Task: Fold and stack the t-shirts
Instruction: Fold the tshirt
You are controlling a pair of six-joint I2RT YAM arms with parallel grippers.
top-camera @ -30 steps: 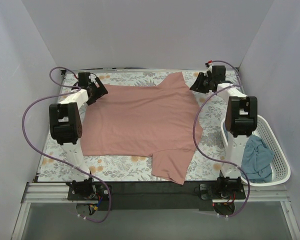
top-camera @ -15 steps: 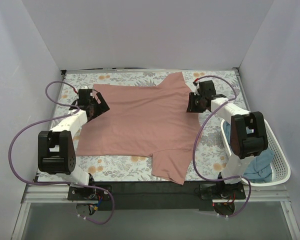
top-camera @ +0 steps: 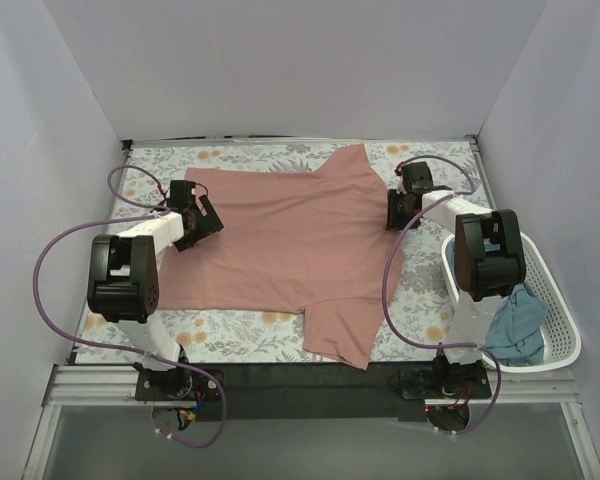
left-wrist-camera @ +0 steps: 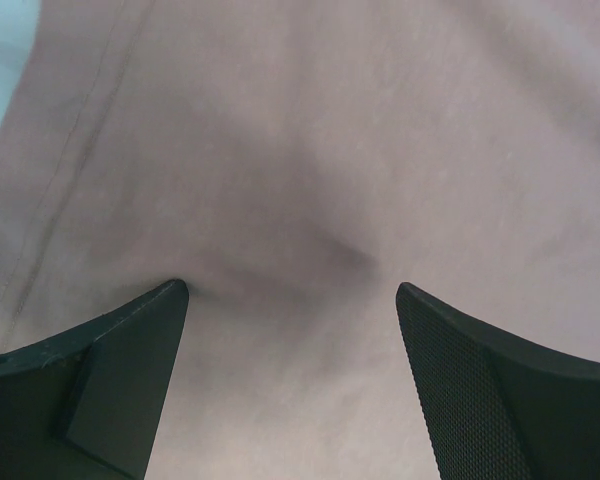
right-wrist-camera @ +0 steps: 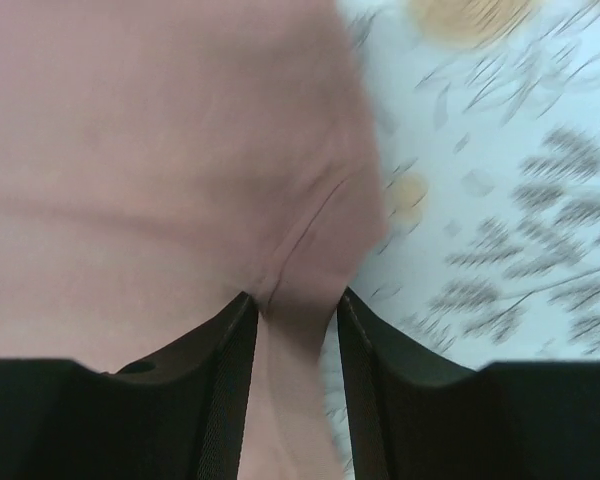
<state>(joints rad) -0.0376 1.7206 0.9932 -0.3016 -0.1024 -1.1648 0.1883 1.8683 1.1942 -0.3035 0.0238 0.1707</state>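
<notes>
Pink t-shirt: cotton, spread flat at the middle of the surface. Its long axis runs 9 to 3 o'clock in the top view. One sleeve points to 12 and the other to 6, both near the 3 o'clock end.

Left claw: set down on the shirt's 9 o'clock edge. The wrist view shows the left claw spread wide and pressed into the fabric. A shallow pucker lies between the tips, but nothing is gripped.

Right claw: at the shirt's 3 o'clock edge, roughly opposite the left one. The wrist view shows the right claw nearly closed, with a seamed fold of the shirt's edge lying in the narrow gap, not yet pinched.

Governing relation: each arm sits at its own end of the long axis, with the cloth stretched between them. Any fold probably depends on both ends lifting together, and neither end looks secured yet.

Teal t-shirt: crumpled inside the basket, at 4 o'clock, well apart from the pink one.

Surface: covered by a floral cloth in pale blue with orange blooms, with a dark strip at the near edge.

Room: plain white walls on three sides.
</notes>
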